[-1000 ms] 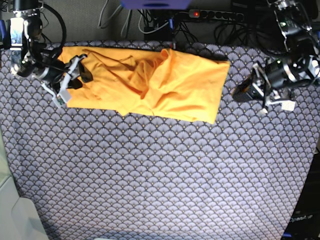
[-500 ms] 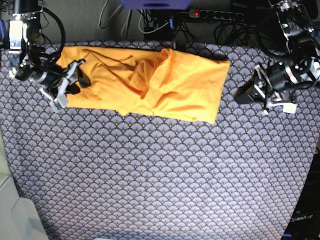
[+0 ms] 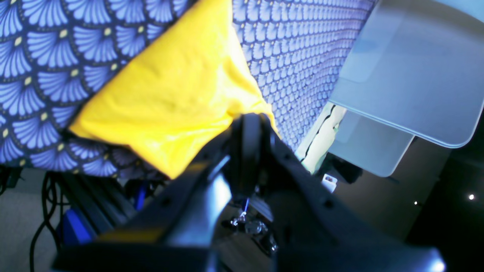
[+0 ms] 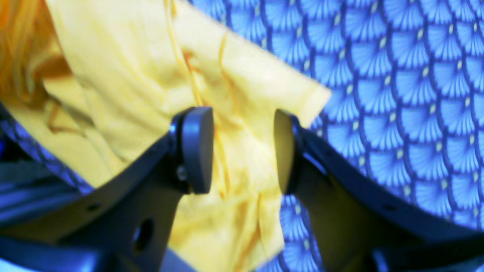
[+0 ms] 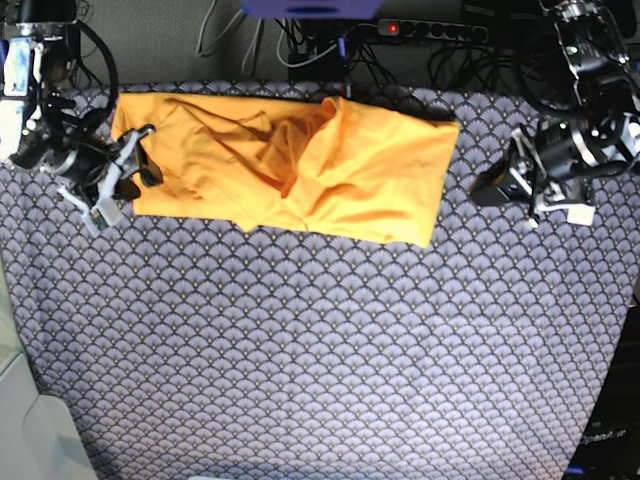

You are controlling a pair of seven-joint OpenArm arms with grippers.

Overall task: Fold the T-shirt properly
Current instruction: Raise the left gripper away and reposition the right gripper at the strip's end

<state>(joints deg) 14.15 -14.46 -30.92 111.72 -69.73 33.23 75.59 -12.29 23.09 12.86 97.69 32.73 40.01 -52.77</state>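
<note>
The yellow-orange T-shirt (image 5: 300, 165) lies as a long, wrinkled band along the back of the table, bunched in the middle. My right gripper (image 5: 140, 168) is at the shirt's left end. In the right wrist view it (image 4: 242, 151) is open, its two pads wide apart well above the shirt's edge (image 4: 245, 87), holding nothing. My left gripper (image 5: 482, 187) hovers just off the shirt's right end, apart from it. In the left wrist view its jaws (image 3: 249, 124) are closed together and empty, with a corner of the shirt (image 3: 177, 94) beyond them.
The table is covered by a blue-grey fan-patterned cloth (image 5: 320, 350). A power strip (image 5: 430, 30) and cables run behind its back edge. A pale grey-white unit (image 5: 30, 430) stands at the front left corner and shows in the left wrist view (image 3: 412, 68).
My right gripper has drawn back left and toward the front, from over the shirt's left end to its edge. The left arm has barely moved. The shirt lies as before.
</note>
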